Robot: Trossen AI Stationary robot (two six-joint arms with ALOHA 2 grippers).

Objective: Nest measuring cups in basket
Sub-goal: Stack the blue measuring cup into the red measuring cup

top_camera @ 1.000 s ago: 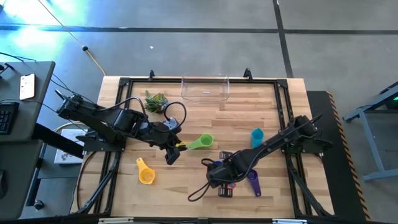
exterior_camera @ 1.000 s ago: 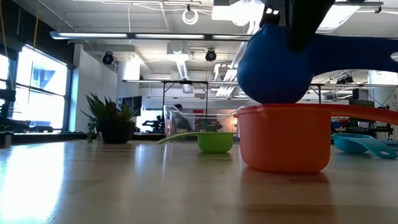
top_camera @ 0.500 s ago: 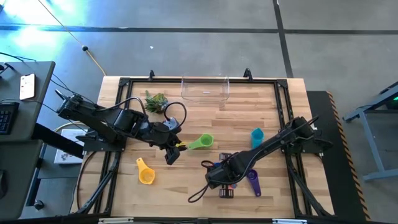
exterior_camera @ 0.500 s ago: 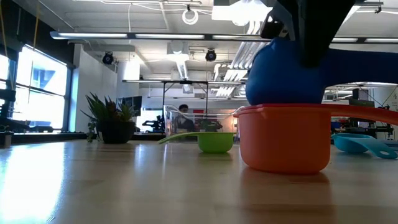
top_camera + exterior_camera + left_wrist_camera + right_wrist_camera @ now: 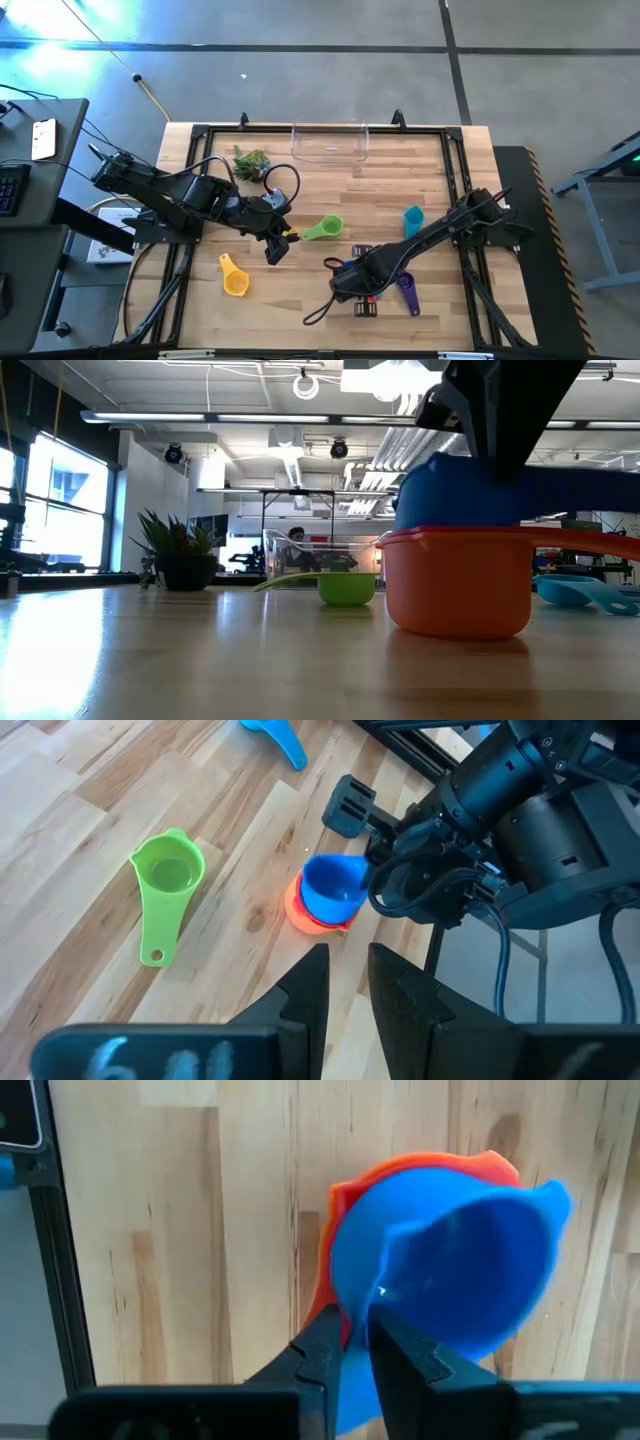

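Observation:
My right gripper (image 5: 356, 1342) stands over the near middle of the table (image 5: 352, 282), just opening at a blue measuring cup (image 5: 450, 1270). The blue cup (image 5: 450, 495) sits inside an orange cup (image 5: 458, 585) that stands on the table. A green cup (image 5: 325, 229), a yellow cup (image 5: 234, 280), a teal cup (image 5: 413, 220) and a purple cup (image 5: 407, 290) lie loose on the wood. The clear basket (image 5: 330, 142) stands at the far edge. My left gripper (image 5: 348, 975) hangs left of centre (image 5: 276, 246), slightly open, with nothing between its fingers. My right gripper is letting go of the blue cup between its two fingers, at the place where the handle meets the bowl (image 5: 357, 1325). It comes from above, pointing steeply down. The bowl rests in the orange cup (image 5: 420, 1170), and the handle (image 5: 585, 490) sticks out level over the orange cup's handle.
A small spiky green plant (image 5: 250, 162) stands at the far left, beside the basket. A black cable (image 5: 318, 305) loops in the air from my right arm. Bare wood lies between the cups and the basket.
My right gripper has gone down a little with the blue cup. The cup hung tilted just above the orange cup's rim; now its bowl has sunk into the orange cup and it sits level.

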